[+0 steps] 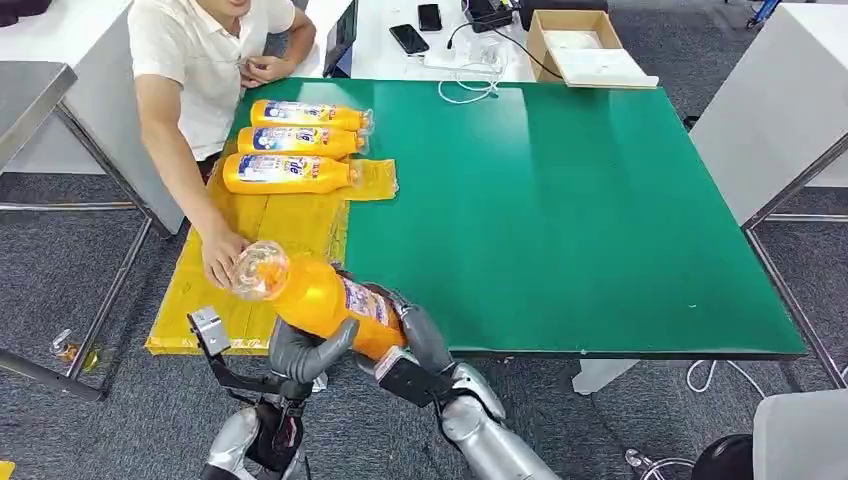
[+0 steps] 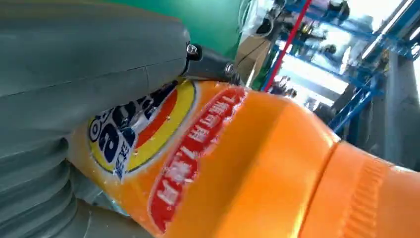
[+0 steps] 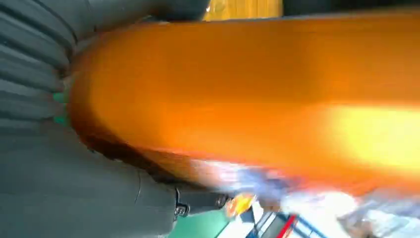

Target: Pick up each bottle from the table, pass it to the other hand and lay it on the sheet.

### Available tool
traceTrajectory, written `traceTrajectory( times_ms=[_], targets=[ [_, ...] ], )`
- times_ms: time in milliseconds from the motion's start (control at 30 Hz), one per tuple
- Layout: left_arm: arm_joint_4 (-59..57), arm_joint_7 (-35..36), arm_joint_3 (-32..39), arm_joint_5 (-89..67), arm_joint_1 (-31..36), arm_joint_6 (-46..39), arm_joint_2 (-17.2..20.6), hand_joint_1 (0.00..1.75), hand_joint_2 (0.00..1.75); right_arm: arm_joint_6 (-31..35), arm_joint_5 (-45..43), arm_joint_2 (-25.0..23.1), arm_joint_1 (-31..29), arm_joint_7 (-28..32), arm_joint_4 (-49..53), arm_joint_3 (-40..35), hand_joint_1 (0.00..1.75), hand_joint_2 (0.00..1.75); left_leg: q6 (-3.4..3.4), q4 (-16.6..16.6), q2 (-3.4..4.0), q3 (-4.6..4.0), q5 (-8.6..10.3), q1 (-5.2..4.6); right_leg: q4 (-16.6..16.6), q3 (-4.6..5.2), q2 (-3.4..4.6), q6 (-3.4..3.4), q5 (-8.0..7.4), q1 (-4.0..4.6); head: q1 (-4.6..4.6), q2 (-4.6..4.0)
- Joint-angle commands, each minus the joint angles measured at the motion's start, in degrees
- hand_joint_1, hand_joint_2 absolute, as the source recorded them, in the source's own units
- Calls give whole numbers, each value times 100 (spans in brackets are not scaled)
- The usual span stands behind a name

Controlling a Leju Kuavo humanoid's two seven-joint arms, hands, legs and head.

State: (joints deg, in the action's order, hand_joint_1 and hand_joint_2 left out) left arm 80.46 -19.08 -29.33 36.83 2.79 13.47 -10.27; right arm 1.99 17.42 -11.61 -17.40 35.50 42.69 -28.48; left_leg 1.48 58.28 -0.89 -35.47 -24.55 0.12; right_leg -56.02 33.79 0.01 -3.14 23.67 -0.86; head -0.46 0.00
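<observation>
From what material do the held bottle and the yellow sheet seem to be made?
Held bottle: probably opaque glossy plastic; only its see-through cap shows light, and the orange seems to be the plastic's own colour. Yellow sheet: probably thin plastic film, slightly shiny and wrinkled at its edge; I cannot be sure.

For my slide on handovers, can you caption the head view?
Both hands, left hand and right hand, grip an orange bottle beside the yellow sheet holding three bottles.
</observation>
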Motion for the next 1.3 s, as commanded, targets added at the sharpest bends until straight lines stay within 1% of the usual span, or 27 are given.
traceTrajectory(
  times_ms=[33, 133, 167, 300, 333, 367, 400, 433, 500, 567, 600, 633, 700, 733, 767, 800, 833, 867, 933, 1033, 1067, 1133, 1167, 1200, 1233, 1267, 1300],
  targets=[
    [-315, 74, -298, 76, 121, 180, 165, 175, 175, -98, 2, -9, -79, 12, -220, -458, 10, 175, -5, -4, 9, 14, -4, 3, 5, -10, 4, 8, 2, 4, 0, 0],
    [-315, 74, -298, 76, 121, 180, 165, 175, 175, -98, 2, -9, -79, 12, -220, -458, 10, 175, -9, -6, 7, 27, -8, 1, 3, -23, -3, 14, 10, 3, 0, 0],
    [-325, 119, -276, 170, 122, 295, 155, 175, 175, -110, 5, -5, -86, -18, -229, -483, 0, 175, -9, -4, 6, 25, -9, 3, 3, -22, -2, 13, 9, 4, 0, 0],
    [-257, 157, -210, 213, 91, 374, 158, 175, 175, -112, 77, 26, -27, 15, -220, -600, 0, 175, -6, -6, 6, 17, -5, 1, 4, -14, -1, 10, 5, 2, 0, 0],
    [-236, 160, -173, 222, 82, 363, 160, 175, 175, -111, 103, 43, 7, 44, -194, -638, 0, 175, -9, -7, 10, 31, -11, 3, 6, -28, 1, 15, 10, 5, 0, 0],
    [-121, 181, -51, 210, -31, 286, 56, 175, 175, -44, 148, 86, 75, 98, -138, -683, 0, 0, -7, -6, 5, 23, -8, 3, 5, -21, -2, 12, 8, 4, 0, 0],
    [-35, 158, 19, 105, -70, 118, 37, 175, 175, 153, 212, 118, 159, 176, -68, -663, 0, 0, -5, -4, 3, 13, -5, 3, 5, -12, -3, 8, 5, 4, 0, 0],
    [22, 116, 71, 23, -90, 12, 45, 175, 175, 304, 238, 136, 223, 221, -43, -634, 0, 0, -8, -5, 7, 30, -13, 3, 5, -28, -2, 13, 13, 5, 0, 0],
    [193, -218, 268, -603, -139, -551, 90, 175, 175, 879, 230, 194, 474, 401, 186, -405, 0, 0, -6, -3, -1, 17, -8, 3, 4, -17, -7, 9, 9, 4, -2, 0],
    [260, -399, 397, -1512, -123, -1347, 212, 175, 175, 1761, 341, 284, 790, 450, 678, -127, 0, 0, -7, -4, -4, 21, -9, 4, 4, -22, -11, 11, 12, 5, 2, 0],
    [265, -547, 451, -2038, -107, -1804, 259, 175, 175, 2064, 326, 338, 942, 450, 964, 6, 0, 0, -6, -5, -6, 11, -4, 3, 5, -12, -11, 9, 8, 4, 0, 0],
    [246, -635, 506, -2518, -74, -2210, 330, 175, 175, 2453, 341, 412, 1135, 450, 1397, 179, 0, 0, -9, -6, -2, 29, -12, 3, 6, -28, -10, 15, 16, 5, 0, 0],
    [304, -744, 599, -2930, -89, -2540, 396, 175, 175, 2835, 256, 469, 1395, 450, 1974, 518, 0, 0, -6, -5, -7, 5, -3, 2, 4, -6, -12, 9, 7, 3, 0, 0],
    [348, -761, 644, -3012, -113, -2613, 409, 175, 175, 2958, 231, 487, 1470, 450, 2153, 663, 0, 0, -9, -5, -3, 18, -9, 2, 3, -18, -11, 14, 13, 4, 0, 0],
    [440, -764, 685, -3066, -147, -2633, 444, 175, 175, 2998, 7, 452, 1619, 450, 2529, 943, 0, 0, -9, -2, -1, 13, -9, 1, -1, -11, -8, 14, 13, 3, -2, 0],
    [464, -759, 692, -3106, -154, -2640, 466, 175, 175, 2989, -96, 432, 1676, 450, 2679, 1077, 0, 0, -12, -2, -2, 25, -13, 0, -4, -22, -11, 18, 19, 2, 0, 0],
    [477, -757, 682, -3292, -139, -2740, 514, 175, 175, 3026, -119, 444, 1721, 445, 2837, 1240, 0, 0, -7, 0, -8, 5, -6, -1, -4, -4, -13, 12, 13, 1, 0, 0],
    [446, -761, 697, -3565, -104, -2941, 546, 175, 175, 3033, -181, 430, 1773, 422, 2981, 1437, 0, 0, -6, -1, -4, 2, -5, 0, -2, -1, -8, 11, 10, 1, 2, 0],
    [390, -734, 717, -3760, -59, -3075, 566, 175, 175, 2981, -244, 430, 1779, 402, 2995, 1581, 0, 0, -7, -3, 4, 9, -7, -1, -2, -7, -3, 13, 10, 0, 2, 0],
    [391, -734, 721, -3760, -53, -3075, 566, 175, 175, 2981, -244, 446, 1779, 402, 2991, 1596, 0, 0, -5, -5, -2, 0, -1, -2, 3, 0, -7, 9, 5, -2, 0, 0],
    [378, -731, 720, -3764, -46, -3077, 556, 175, 175, 2976, -250, 426, 1764, 411, 2952, 1606, 0, 0, -8, -4, 0, 11, -6, 0, 2, -11, -8, 14, 10, 1, 2, 0],
    [378, -731, 720, -3764, -46, -3077, 556, 175, 175, 2976, -250, 426, 1764, 411, 2952, 1606, 0, 0, -5, -4, 1, 1, -2, 0, 3, 0, -4, 9, 4, 0, 0, 0],
    [363, -724, 707, -3801, -46, -3089, 551, 175, 175, 3007, -232, 385, 1754, 450, 2896, 1625, 0, 0, -9, -5, 5, 15, -8, 0, 1, -12, -3, 14, 10, 1, 0, 0],
    [345, -708, 689, -3886, -28, -3122, 570, 175, 175, 3033, -224, 373, 1755, 450, 2885, 1655, 0, 0, -7, -5, 3, 9, -6, 1, 2, -7, -3, 12, 8, 1, 0, 0],
    [262, -714, 640, -4382, 34, -3440, 619, 175, 175, 2982, -287, 358, 1759, 450, 2882, 1718, 0, 0, -13, -3, 9, 31, -17, 2, -1, -27, -1, 21, 18, 4, 0, 0],
    [21, -578, 624, -5294, 178, -3981, 678, 175, 175, 2919, -340, 352, 1760, 450, 2929, 1729, 0, 0, -9, -6, 3, 16, -7, 0, 2, -12, -5, 14, 10, 2, 0, 0],
    [-236, -410, 570, -5744, 338, -4091, 713, 175, 175, 2884, -353, 339, 1745, 450, 2936, 1703, 0, 0, -6, -7, -2, 6, -1, 0, 4, -4, -8, 11, 5, 1, 0, 0]
  ],
)
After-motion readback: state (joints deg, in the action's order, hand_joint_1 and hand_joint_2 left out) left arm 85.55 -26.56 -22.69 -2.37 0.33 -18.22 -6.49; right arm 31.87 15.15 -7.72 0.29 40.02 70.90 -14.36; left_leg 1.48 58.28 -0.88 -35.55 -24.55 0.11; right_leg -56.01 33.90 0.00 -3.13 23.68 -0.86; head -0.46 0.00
